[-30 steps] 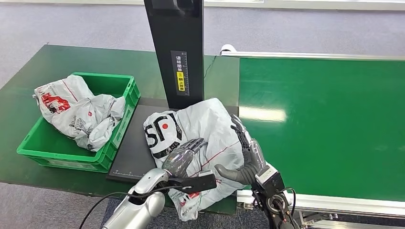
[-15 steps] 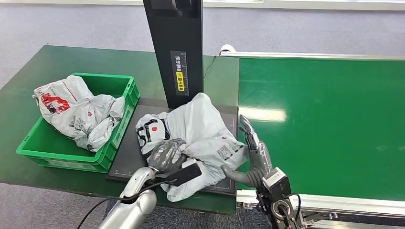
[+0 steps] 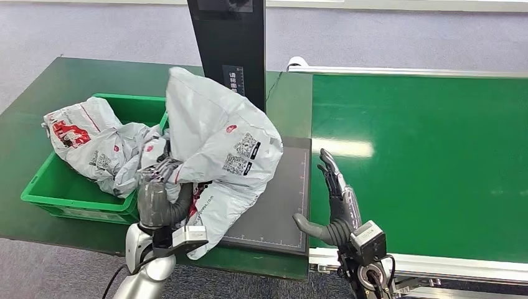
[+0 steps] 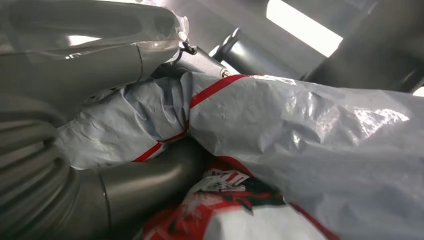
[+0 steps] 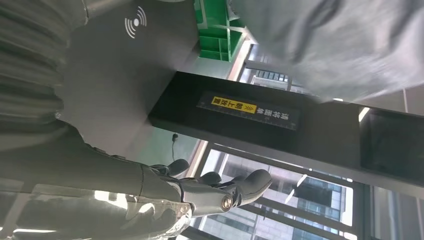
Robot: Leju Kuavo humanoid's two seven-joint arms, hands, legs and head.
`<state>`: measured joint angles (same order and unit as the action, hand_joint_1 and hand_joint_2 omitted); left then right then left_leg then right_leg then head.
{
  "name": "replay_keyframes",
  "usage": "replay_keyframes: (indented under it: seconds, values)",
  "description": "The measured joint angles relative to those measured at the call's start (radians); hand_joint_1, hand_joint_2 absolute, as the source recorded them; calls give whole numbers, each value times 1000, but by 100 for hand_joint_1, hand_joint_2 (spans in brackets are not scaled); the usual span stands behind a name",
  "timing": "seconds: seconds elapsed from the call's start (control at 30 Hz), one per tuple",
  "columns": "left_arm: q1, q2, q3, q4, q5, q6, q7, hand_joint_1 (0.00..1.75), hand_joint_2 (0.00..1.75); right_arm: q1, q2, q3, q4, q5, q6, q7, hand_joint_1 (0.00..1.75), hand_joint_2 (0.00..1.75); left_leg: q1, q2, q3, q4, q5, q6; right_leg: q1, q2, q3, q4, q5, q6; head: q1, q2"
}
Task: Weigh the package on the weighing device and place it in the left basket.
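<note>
One package point(image 3: 218, 143) — gripped above left hand point(image 3: 159, 190), right hand point(image 3: 336, 199) apart

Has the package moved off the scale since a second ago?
Yes. The package rose off the scale plate and swung left toward the green basket, held by the left hand.

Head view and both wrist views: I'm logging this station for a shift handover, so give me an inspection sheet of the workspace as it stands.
Surface: dark green table; black scale platform bare at its right side.
Job's things: grey package lifted, between the scale and the green basket.
Clutter: another grey package lies in the basket.
Hands: left hand grips the lifted package's lower edge; right hand holds nothing, fingers spread.
Cables: thin black cable behind the scale post.
Surroundings: green conveyor belt on the right; grey floor.
</note>
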<state>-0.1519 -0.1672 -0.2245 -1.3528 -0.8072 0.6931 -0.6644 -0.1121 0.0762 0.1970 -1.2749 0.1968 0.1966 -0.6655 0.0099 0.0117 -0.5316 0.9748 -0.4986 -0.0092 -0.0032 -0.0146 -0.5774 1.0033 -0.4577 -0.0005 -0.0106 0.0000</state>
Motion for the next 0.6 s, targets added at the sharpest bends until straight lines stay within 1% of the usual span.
replay_keyframes:
  seconds: [0.07,0.23,0.33,0.43,0.47,0.53,0.6]
  values:
    - [16,-16,36,-63,-19,1,-24,175,175,-4,-1,2,3,-3,-4,-2,0,175,0,0,0,0,0,0,0,0,0,0,0,0,0,0]
    - [34,-53,142,-234,-101,1,-31,175,175,-3,-4,7,9,-8,-17,-8,0,175,0,0,0,0,0,0,0,0,0,0,0,0,0,0]
    - [28,-65,228,-291,-146,1,-31,175,175,5,-6,12,9,-9,-22,-10,0,175,0,0,0,0,0,0,0,0,0,0,0,0,0,0]
    - [3,-71,322,-311,-206,1,-26,175,175,14,-6,17,9,-6,-29,-11,0,175,0,0,0,0,0,0,0,0,0,0,0,0,0,0]
    - [-14,-72,359,-303,-238,1,-14,175,175,17,-7,18,9,-4,-32,-11,0,175,0,0,0,0,0,0,0,0,0,0,0,0,0,0]
    - [-60,-69,446,-262,-306,1,46,175,175,25,-7,18,6,4,-38,-11,0,175,0,0,1,0,1,0,0,0,0,0,0,0,0,0]
    - [-108,-51,521,-203,-364,1,155,175,175,35,-9,18,-2,11,-42,-8,0,175,0,1,1,0,1,0,0,0,0,0,0,0,0,0]
